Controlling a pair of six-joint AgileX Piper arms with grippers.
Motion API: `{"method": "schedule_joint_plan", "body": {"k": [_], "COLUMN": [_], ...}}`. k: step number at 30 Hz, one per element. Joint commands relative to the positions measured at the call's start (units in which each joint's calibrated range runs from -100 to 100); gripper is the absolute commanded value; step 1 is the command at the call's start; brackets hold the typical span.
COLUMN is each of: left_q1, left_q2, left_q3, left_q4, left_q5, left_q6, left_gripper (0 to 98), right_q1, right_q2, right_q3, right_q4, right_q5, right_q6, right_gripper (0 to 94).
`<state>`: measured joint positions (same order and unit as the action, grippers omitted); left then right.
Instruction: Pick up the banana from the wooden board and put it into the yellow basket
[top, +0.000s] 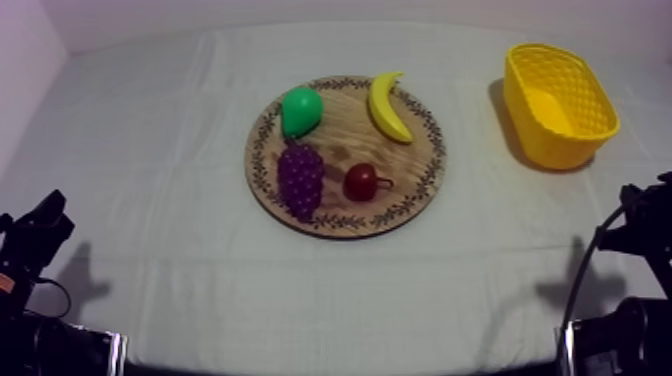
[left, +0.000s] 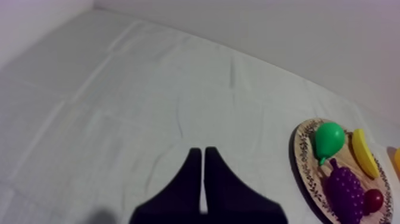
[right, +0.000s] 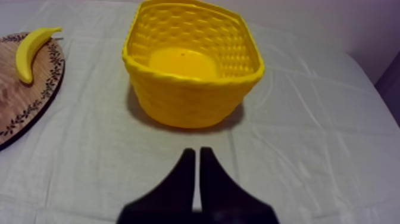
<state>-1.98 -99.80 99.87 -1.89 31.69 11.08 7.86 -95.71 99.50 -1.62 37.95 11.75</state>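
Note:
A yellow banana (top: 388, 106) lies on the far right part of the round wooden board (top: 420, 185), in the middle of the table. The banana (right: 29, 50) and the board (right: 24, 113) also appear beside the basket in the right wrist view. The yellow basket (top: 560, 102) stands empty at the table's far right. My left gripper (left: 203, 153) is shut, its fingers together as a wedge over bare cloth, far from the board (left: 305, 158). My right gripper (right: 197, 153) is shut too, just short of the basket (right: 191, 98). In the top view both arms rest low at their sides.
A green pear (top: 300, 110), a purple bunch of grapes (top: 300, 178) and a small red fruit (top: 361, 182) share the board with the banana. Open cloth lies between the board and the basket, and all along the table's front.

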Motion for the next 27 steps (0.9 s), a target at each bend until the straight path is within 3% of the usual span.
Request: {"method": "schedule_joint_plan", "body": {"k": [1,27], "left_q1": [-0.01,-0.01], "left_q2": [-0.03,-0.03], "left_q3": [0.02,0.02], "left_q4": [0.01,0.01], "left_q5": [0.0,0.0], "left_q6": [-0.02,-0.02], "left_gripper": [0.1,0.1], "right_q1": [0.03,0.03], "right_q2": [-0.04,-0.04], "right_q3": [0.05,0.05], "right_q4": [-0.02,-0.02], "right_q5": [0.03,0.03], "right_q6": [0.0,-0.36], "right_gripper": [0.3,0.3]}}
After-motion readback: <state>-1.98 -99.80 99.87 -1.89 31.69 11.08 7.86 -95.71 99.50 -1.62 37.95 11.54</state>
